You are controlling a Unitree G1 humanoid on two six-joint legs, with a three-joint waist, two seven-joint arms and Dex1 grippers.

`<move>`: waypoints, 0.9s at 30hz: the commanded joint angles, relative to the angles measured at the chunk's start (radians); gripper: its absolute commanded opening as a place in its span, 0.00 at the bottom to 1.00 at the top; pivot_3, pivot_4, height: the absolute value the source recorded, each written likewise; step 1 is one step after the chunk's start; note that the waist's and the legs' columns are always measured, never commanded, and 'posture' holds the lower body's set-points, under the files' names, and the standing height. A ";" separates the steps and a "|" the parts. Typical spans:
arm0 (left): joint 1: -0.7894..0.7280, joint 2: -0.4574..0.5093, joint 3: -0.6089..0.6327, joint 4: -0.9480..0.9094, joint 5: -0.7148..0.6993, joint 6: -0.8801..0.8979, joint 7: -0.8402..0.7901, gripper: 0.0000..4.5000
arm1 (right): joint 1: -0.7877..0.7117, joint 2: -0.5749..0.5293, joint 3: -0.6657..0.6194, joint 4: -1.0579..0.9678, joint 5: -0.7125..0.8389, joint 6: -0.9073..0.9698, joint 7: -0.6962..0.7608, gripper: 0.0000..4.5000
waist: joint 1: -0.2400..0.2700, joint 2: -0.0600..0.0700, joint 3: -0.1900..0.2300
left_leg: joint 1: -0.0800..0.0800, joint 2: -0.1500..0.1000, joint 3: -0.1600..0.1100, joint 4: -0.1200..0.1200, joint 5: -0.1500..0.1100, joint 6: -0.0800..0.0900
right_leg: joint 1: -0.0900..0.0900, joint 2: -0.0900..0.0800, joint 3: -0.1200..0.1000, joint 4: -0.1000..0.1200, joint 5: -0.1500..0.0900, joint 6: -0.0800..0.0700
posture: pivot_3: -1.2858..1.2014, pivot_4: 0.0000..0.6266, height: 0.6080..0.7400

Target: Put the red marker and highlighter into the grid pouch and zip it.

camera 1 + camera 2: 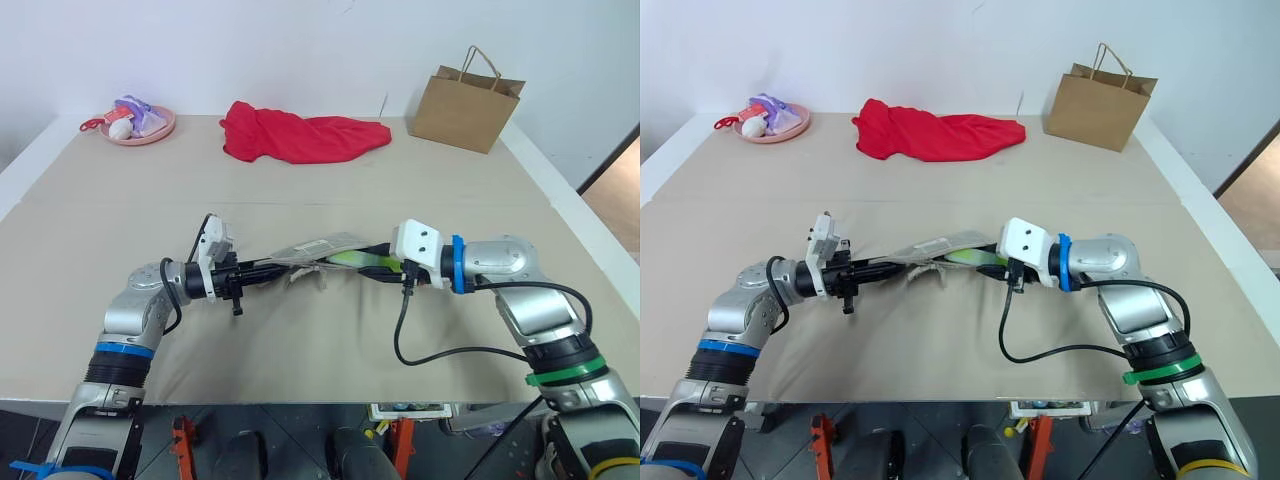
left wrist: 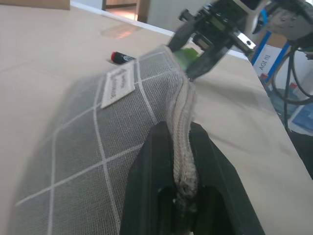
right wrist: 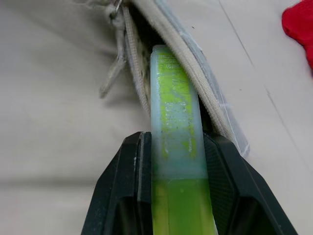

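Observation:
My left gripper [image 1: 262, 268] is shut on the zipper edge of the grid pouch [image 1: 320, 248] and holds that end off the table. In the left wrist view the grey fabric with white lines and a white label [image 2: 117, 85] runs away from the fingers [image 2: 146, 161]. My right gripper [image 3: 173, 142] is shut on the lime-green highlighter [image 3: 176, 122]. Its pale cap end pokes into the pouch's open mouth [image 3: 142, 54], beside the cord pull [image 3: 115, 68]. The red marker [image 2: 121, 57] lies on the table just beyond the pouch.
A red cloth [image 1: 300, 135] lies at the back middle of the table. A brown paper bag [image 1: 465, 105] stands at the back right. A pink plate [image 1: 140, 122] with small items sits at the back left. A black cable [image 1: 440, 355] hangs from my right wrist.

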 commanded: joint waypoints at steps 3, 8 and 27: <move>0.001 -0.002 -0.006 -0.044 -0.010 -0.012 -0.012 0.00 | -0.057 0.066 0.053 0.003 -0.077 -0.119 -0.039 0.24 | 0.000 0.000 0.000 | 0.000 0.000 0.000 0.000 0.000 0.000 | 0.000 0.000 0.000 0.000 0.000 0.000 | 0.52 0.24 1.00; 0.007 -0.004 -0.009 -0.051 -0.012 -0.010 -0.012 0.00 | -0.072 0.137 0.074 -0.015 -0.087 -0.183 -0.052 0.24 | 0.001 0.000 0.000 | 0.000 0.000 0.000 0.000 0.000 0.000 | 0.000 0.000 0.000 0.000 0.000 -0.001 | 0.52 0.24 1.00; 0.002 -0.021 0.058 -0.074 -0.093 0.098 0.053 0.00 | -0.127 0.109 0.004 0.131 -0.126 -0.339 -0.079 0.99 | 0.001 0.000 0.000 | 0.000 -0.001 -0.001 0.000 0.000 0.000 | 0.000 -0.001 -0.001 0.000 0.003 -0.005 | 0.52 0.24 1.00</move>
